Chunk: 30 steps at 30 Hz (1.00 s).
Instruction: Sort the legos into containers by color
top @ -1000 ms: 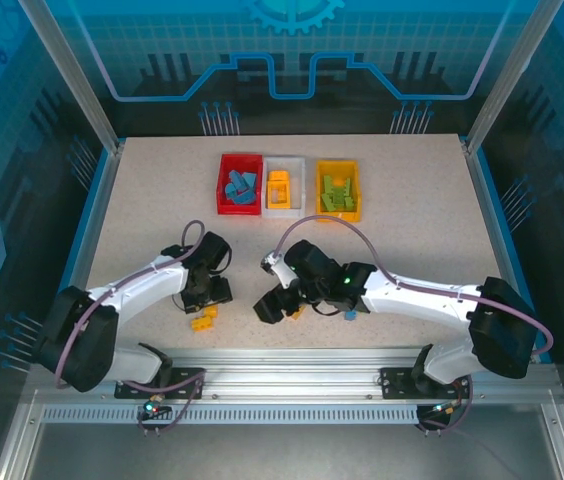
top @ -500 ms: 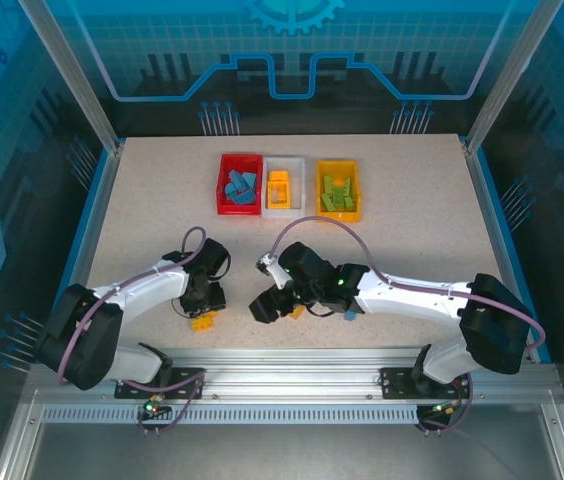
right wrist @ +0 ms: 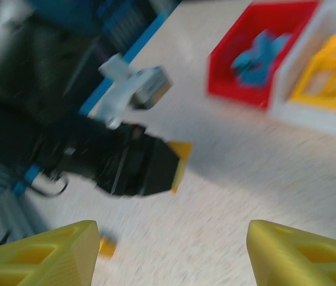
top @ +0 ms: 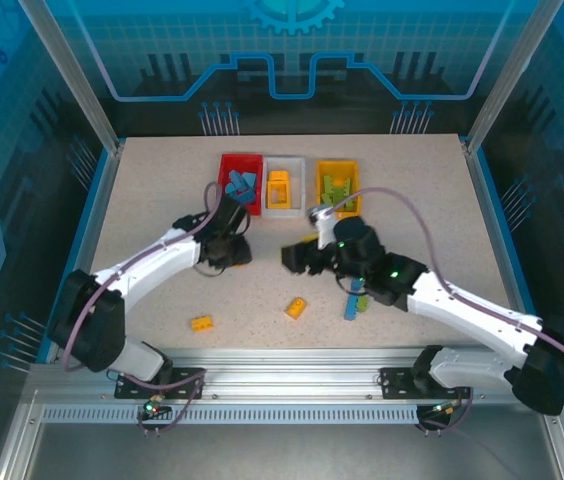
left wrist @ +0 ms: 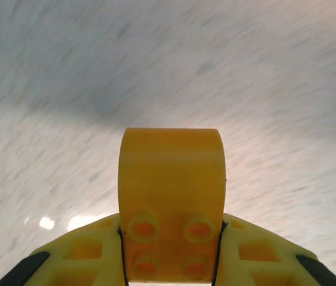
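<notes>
Speckled tabletop beneath studded, round-ended plastic brick

A speckled beige table sits in the middle of the enclosure, its matte surface scattered with fine dark flecks. A thin blue border runs along the table's left and right edges. Two slanted aluminium posts rise from the table's far corners. Behind the table stands a blue-tinted back panel printed with a gear motif and circuit-like lines. Similar tinted panels flank the table on both sides. Along the table's near edge lies a slotted metal rail
</notes>
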Motion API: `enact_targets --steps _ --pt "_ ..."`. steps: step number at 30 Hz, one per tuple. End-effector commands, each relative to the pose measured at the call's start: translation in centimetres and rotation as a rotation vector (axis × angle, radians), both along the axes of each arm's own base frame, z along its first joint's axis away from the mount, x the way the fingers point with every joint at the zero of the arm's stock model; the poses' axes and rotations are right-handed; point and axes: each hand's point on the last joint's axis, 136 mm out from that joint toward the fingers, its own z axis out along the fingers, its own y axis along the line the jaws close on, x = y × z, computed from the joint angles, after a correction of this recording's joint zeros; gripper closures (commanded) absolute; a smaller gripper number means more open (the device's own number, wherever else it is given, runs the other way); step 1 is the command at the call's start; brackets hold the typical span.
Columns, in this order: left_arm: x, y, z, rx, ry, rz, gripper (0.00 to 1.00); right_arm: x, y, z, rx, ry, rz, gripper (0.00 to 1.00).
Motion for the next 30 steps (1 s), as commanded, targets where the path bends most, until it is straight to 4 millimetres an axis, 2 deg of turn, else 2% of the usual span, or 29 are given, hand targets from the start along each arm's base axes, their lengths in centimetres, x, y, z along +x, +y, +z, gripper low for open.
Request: enact_targets --steps 1,2,6,9,13,17,24,30 --pt "3.9 -3.3 2.4 -0.036 -0.074 -0.084 0.77 3.9 -2.8 1.1 0.050 -0.025 -0.148 0.33" --pt "5.1 -4.1 3.0 -0.046 -0.089 -0.098 0.77 5.2 -3.3 2.8 0.078 -0.040 -0.169 0.33" --pt "10.2 -6.9 5.3 -0.066 -0.170 -0.144 0.76 8.7 -4.4 3.9 0.092 -0.030 -0.214 0.33" --pt "13.8 -8.9 5.6 -0.092 -0.202 -0.182 0.76 10.5 -4.7 4.0 0.097 -0.016 -0.226 0.33" --pt "18.2 -10.1 4.8 -0.123 -0.219 -0.195 0.75 12.3 -4.6 3.5 0.123 0.023 -0.217 0.33" --pt "21.9 -10.3 3.6 -0.197 -0.230 -0.195 0.73 13.7 -3.4 3.2 0.132 0.033 -0.148 0.33" --pt "25.5 -9.5 1.8 -0.339 -0.225 -0.182 0.70 15.5 -2.0 2.6 0.127 0.066 -0.087 0.33" --pt "25.5 -9.5 0.9 -0.389 -0.202 -0.197 0.61 15.6 -1.7 1.6 0.126 0.090 -0.083 0.33"
